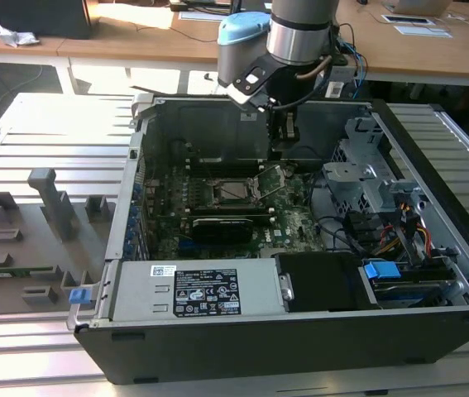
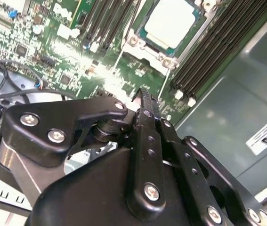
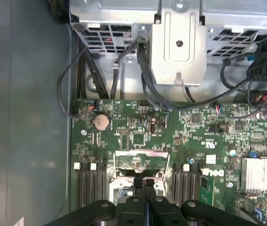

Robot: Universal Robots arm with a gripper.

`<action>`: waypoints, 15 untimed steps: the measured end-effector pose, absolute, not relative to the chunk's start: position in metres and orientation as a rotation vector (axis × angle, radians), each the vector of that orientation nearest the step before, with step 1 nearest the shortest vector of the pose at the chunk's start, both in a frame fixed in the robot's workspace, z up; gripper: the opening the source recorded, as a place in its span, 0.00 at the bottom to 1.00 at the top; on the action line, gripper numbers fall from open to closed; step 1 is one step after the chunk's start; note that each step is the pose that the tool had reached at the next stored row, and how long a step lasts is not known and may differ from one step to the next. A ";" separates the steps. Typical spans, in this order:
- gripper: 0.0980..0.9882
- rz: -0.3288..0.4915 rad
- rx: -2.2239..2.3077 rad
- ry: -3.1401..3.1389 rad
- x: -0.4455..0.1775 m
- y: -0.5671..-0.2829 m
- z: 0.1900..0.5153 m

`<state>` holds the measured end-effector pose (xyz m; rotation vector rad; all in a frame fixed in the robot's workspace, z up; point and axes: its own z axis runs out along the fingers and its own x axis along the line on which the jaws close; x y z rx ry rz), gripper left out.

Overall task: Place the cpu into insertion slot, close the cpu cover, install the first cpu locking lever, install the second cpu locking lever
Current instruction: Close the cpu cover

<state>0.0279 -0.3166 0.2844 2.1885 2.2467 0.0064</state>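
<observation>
Closing the dark-metal cpu cover (image 1: 273, 180) over the silvery square cpu (image 2: 171, 21).
A gentle push is judged necessary from the clenched gripper (image 3: 145, 182).

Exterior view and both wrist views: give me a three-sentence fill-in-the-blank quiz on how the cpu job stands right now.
1. The flat square silvery-topped cpu already lies ___ the black-rimmed square insertion slot.
2. The thin dark-metal cpu cover is tilted ___, not lying shut over the chip.
3. The black claw hangs over the ___ circuit board.

Missing words: in; up; green.
</observation>
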 end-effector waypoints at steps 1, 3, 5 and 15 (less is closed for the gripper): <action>0.01 0.006 2.188 2.247 0.030 -0.317 0.284; 0.01 0.006 2.189 2.247 0.038 -0.316 0.284; 0.01 0.005 2.188 2.247 0.040 -0.317 0.281; 0.01 0.003 2.189 2.247 0.067 -0.315 0.260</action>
